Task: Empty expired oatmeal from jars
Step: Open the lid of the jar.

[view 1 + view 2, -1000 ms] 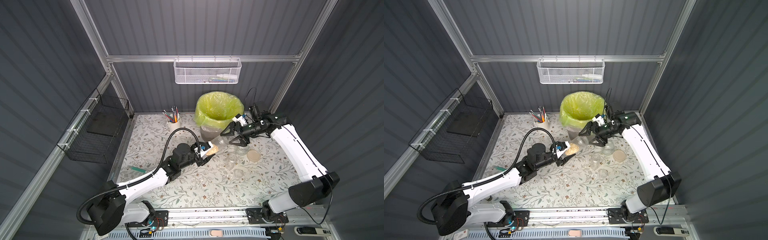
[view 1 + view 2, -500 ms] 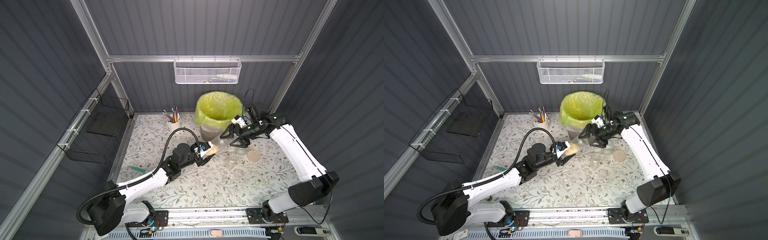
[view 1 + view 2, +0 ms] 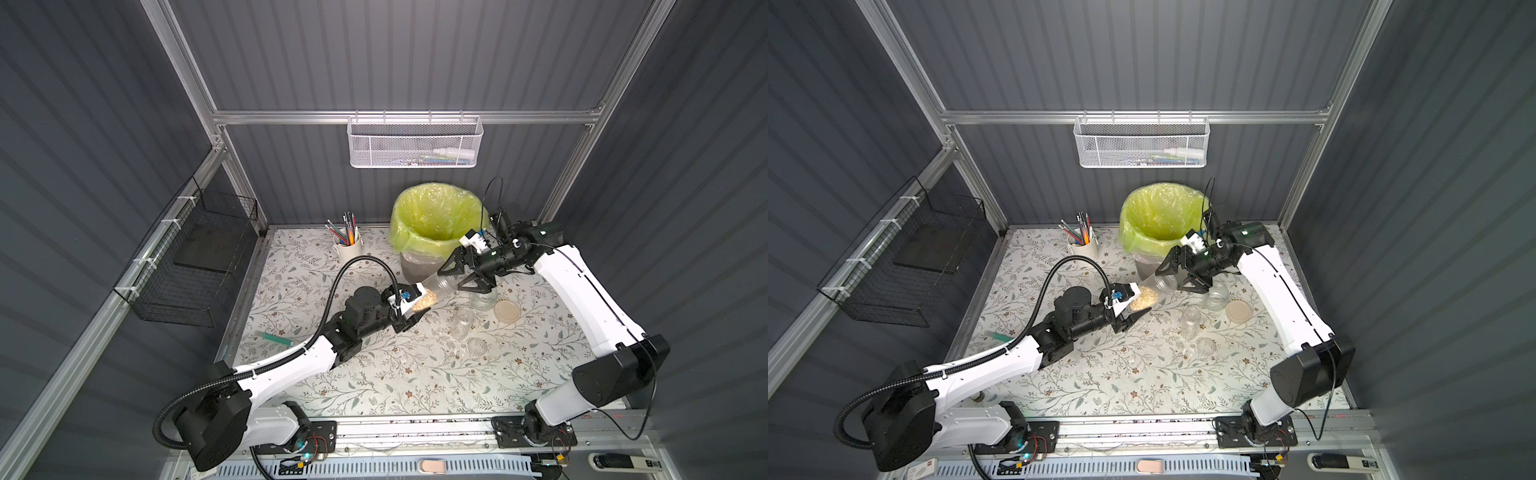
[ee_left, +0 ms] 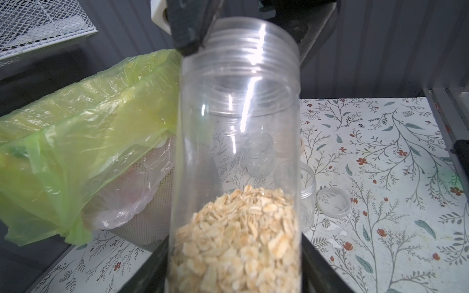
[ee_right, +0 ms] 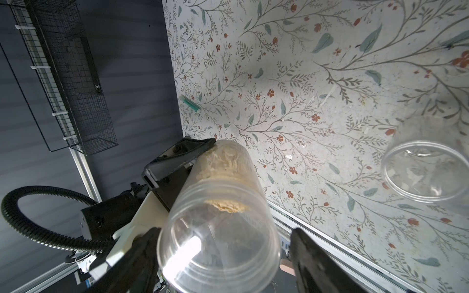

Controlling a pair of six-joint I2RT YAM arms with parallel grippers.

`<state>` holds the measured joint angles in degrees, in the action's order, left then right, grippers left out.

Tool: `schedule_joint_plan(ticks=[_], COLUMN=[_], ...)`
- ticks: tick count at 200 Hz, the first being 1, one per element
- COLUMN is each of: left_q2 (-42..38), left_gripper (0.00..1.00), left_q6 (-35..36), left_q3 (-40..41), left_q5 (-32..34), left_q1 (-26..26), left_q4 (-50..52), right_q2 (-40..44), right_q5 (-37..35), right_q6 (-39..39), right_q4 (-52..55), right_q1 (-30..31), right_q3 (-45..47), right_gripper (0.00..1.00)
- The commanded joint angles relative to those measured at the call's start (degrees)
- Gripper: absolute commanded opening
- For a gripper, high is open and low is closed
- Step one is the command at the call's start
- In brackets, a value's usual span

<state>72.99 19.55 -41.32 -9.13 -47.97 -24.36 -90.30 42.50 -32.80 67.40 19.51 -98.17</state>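
- Our left hand (image 3: 419, 308) clamps the tilted jar (image 3: 444, 286) mid-counter; the grip hides its base.
- The oatmeal (image 4: 238, 236) sits at that held end, cut off in the left wrist view.
- Our right hand (image 3: 450, 279) stands open astride the jar's mouth; we cannot tell whether it touches.

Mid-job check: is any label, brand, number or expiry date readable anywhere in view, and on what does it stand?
No text can be read in any view.
Jar with oatmeal: clear wall, no label or date shows.
Black wire basket: small tag, too blurred to read.
White mesh basket: print on the items inside is too small to read.
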Motion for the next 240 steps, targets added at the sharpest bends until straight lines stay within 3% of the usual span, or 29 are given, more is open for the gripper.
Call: schedule_joint_plan(ticks=[1,77,112,131,174,196,240], left_q2=[-1.36,-0.32,0.26,1.09,1.27,1.28,-0.35], left_gripper=[0.01,0.01,0.00,0.00,0.00,0.00,0.00], left_q6=[0.54,-0.54,-7.73,-12.20,-12.79,-13.30,-12.14], left_q3=[-2.01,-2.76,1.86,3.96,4.64,4.55,5.94], left_q5=[-1.15,-1.65,-5.80,-8.62,-9.33,-11.88,-10.16], left_q1=[-0.16,-0.19,3.23,5.95,6.26,6.28,6.30], left_q4=[-1.90,-1.61,-9.79,-14.18,-14.93,-15.38,-16.22], right_q2=[0.00,-0.13,-0.61,-1.94,-1.06,-2.21,-1.28], right_q5=[0.90,0.63,-3.41,-2.49,4.73,8.84,3.17], right_q6=[0.54,2.72,19.13,22.67,30.34,29.48,31.09], right_q4=[-0.05,0.15,0.43,0.36,-6.22,-7.47,-3.70], right_q1=[0.27,0.36,-1.78,-3.94,-3.86,-3.46,-2.15], right_q3=[-1.51,-1.90,-3.13,-3.64,-4.28,-5.52,-4.77], right_gripper=[0.77,0.52,0.31,0.22,0.21,0.23,0.23])
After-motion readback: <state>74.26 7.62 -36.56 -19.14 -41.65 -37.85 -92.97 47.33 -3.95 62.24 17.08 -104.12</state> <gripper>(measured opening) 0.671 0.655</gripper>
